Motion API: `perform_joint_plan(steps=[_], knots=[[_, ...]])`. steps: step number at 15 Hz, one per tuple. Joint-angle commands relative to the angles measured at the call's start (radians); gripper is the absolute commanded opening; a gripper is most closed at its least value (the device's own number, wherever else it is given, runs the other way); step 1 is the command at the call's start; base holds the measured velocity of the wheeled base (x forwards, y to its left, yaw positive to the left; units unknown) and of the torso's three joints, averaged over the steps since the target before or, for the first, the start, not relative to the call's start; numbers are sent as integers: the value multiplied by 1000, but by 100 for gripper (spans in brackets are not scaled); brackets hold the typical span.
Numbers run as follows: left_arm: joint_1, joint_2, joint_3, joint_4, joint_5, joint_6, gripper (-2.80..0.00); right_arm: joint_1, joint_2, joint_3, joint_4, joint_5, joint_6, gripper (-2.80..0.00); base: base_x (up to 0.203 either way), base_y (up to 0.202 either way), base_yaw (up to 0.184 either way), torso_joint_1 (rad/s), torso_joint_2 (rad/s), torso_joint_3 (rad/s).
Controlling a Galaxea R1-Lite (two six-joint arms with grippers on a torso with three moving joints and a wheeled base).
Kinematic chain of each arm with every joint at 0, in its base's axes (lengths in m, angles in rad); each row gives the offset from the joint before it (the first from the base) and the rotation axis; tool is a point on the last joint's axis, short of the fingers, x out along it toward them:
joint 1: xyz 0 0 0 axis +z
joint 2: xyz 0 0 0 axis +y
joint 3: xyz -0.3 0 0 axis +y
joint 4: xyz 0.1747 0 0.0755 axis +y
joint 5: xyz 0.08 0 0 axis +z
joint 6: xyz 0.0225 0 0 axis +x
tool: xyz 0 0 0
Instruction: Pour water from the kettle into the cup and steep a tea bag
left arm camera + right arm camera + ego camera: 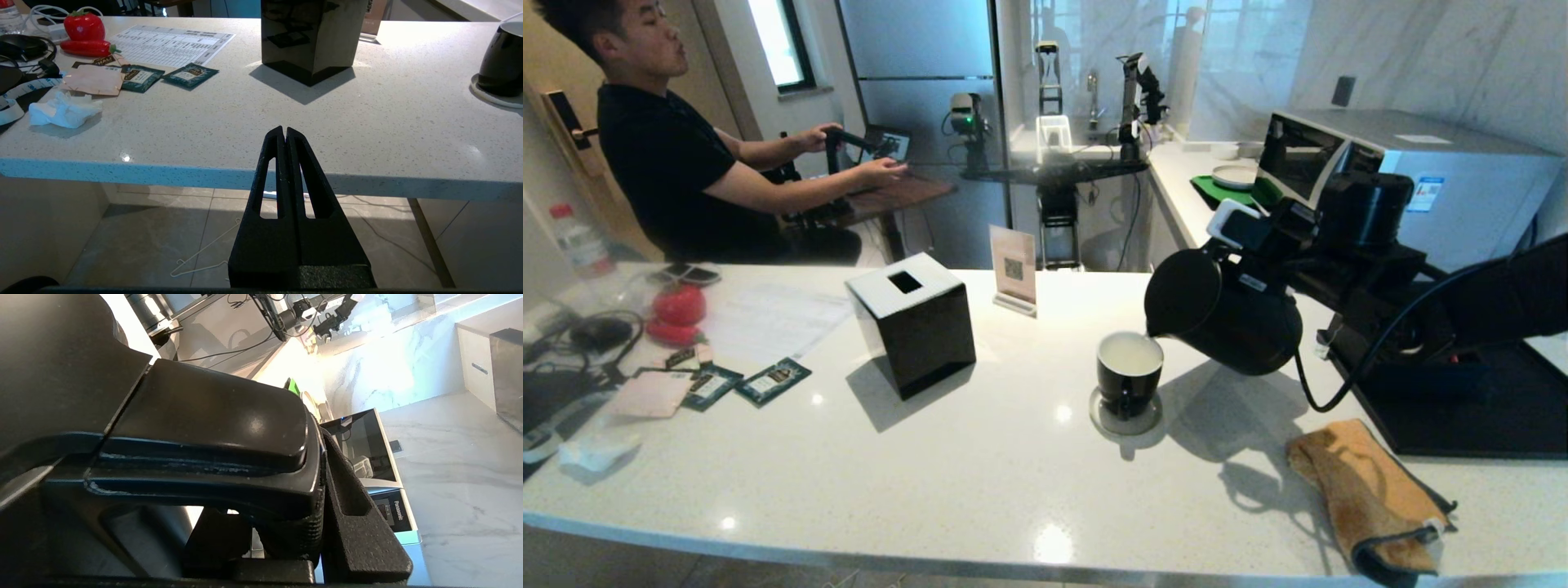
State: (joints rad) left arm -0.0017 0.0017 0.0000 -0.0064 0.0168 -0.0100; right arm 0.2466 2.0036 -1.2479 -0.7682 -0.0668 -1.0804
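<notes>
Starting left of the cup (1129,371), which serves as reference throughout: flat dark-green sachets (772,380), a pink packet and a crumpled tissue (63,110) lie well apart from it near the table's far-left end, beside a red tomato and a printed sheet; no loose tea bag on a string can be identified, so steeping is judged not yet begun. The left gripper (284,132) hangs below and in front of the table edge, fingers pressed together and empty, evidently parked clear of the pour. A black tissue box (915,322) stands left of the cup, a small sign just behind it. The cup sits upright on a round grey coaster (1125,420), its white interior showing, handle side unclear; the coaster presumably protects the surface. Just right of the cup, the kettle (1221,314) is tipped toward it, spout at the rim, a posture consistent with pouring, though no stream of water can be made out. The right gripper (314,490) is clamped on the kettle's handle, holding the tilt. Further right lies an orange cloth (1368,490), likely for spills, and a black tray. The table (980,474) is pale speckled stone, glossy; beyond it a seated person works at a desk, with a marble-look wall and a microwave (1413,175) behind.
</notes>
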Motion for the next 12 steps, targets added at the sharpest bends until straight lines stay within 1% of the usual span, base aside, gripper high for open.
perform_joint_plan(steps=[1,4,12], knots=[[0,0,0,0,0,-1,-280,0,-3,1,-5,-1,-7,-280,0,0,0,0,0,0],[0,0,0,0,0,1,-280,2,-5,1,-8,1,-27,-280,0,0,0,0,0,0],[0,0,0,0,0,-1,-280,13,-5,0,-8,-1,-30,-280,0,0,0,0,0,0]])
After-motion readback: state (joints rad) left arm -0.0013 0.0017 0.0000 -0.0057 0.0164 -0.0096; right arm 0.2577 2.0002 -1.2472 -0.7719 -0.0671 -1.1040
